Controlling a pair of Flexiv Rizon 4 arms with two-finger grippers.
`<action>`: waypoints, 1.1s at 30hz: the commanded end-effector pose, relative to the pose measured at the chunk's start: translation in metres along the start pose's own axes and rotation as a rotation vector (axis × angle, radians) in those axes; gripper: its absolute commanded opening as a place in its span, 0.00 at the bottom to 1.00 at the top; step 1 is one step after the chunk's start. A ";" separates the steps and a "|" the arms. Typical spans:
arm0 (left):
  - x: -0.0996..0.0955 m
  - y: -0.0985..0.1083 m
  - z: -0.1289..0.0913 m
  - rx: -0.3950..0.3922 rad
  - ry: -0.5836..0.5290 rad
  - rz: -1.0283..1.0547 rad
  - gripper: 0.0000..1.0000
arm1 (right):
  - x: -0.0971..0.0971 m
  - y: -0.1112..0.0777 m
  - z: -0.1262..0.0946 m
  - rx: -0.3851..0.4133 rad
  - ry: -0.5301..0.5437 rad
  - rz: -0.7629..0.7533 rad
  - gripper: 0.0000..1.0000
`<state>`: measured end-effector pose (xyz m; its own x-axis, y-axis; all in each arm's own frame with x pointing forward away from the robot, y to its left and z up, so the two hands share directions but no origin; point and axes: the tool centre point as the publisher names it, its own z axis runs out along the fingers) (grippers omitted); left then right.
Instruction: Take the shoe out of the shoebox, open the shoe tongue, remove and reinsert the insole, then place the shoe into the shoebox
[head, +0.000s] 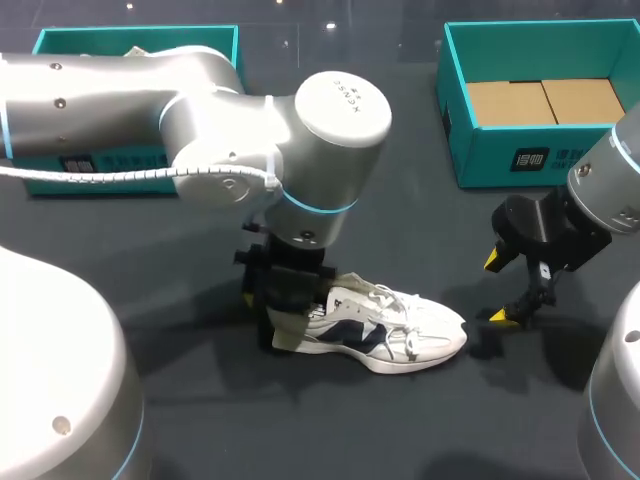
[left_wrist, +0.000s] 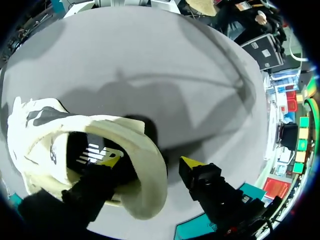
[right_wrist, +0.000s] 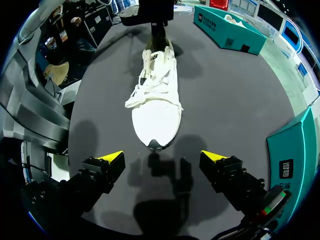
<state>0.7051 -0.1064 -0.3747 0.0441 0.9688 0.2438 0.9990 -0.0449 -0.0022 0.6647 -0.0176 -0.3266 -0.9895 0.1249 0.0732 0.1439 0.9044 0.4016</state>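
the shoe (head: 390, 330) stands on its sole on the dark table (head: 150, 290), outside both boxes, its toe toward the right gripper (head: 498, 288) and its heel under the left gripper (left_wrist: 150, 162); the laces lie loose over the tongue.

in the left wrist view the left gripper straddles the heel: one finger (left_wrist: 107, 161) is down inside the shoe, its yellow tip over the dark insole (left_wrist: 85, 150); the other finger (left_wrist: 192, 165) is outside, just behind the heel wall, with a thin dark gap between tip and wall; so the heel collar sits between the fingers, but they are spread and not clamped on it.

the right gripper hangs low over the table just past the toe, fingers released and wide apart, nothing between them; in the right wrist view the toe cap (right_wrist: 157, 142) lies straight ahead of it, on the line between the two yellow tips but a little beyond them, not touching either; the shoe runs away from it lengthwise to the left gripper at the far end.

the right box (head: 540, 150), teal with a bare cardboard floor, stands open at the far side of the table, well apart from the shoe; the left box (head: 60, 45), also teal, is at the far left, largely hidden behind the left arm (head: 200, 110).
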 end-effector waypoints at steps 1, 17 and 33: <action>0.021 -0.011 -0.029 -0.032 -0.059 0.002 1.00 | 0.002 0.000 -0.001 0.001 -0.003 0.000 1.00; 0.088 -0.047 -0.126 0.254 -0.341 -0.316 1.00 | 0.002 0.000 -0.001 0.001 -0.003 0.000 1.00; 0.101 -0.055 -0.130 0.327 -0.384 -0.387 1.00 | 0.002 0.000 -0.001 0.001 -0.003 0.000 1.00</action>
<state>0.6584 -0.0429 -0.2233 -0.3571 0.9340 0.0104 0.8895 0.3435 -0.3014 0.6647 -0.0175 -0.3266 -0.9895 0.1249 0.0732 0.1438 0.9044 0.4016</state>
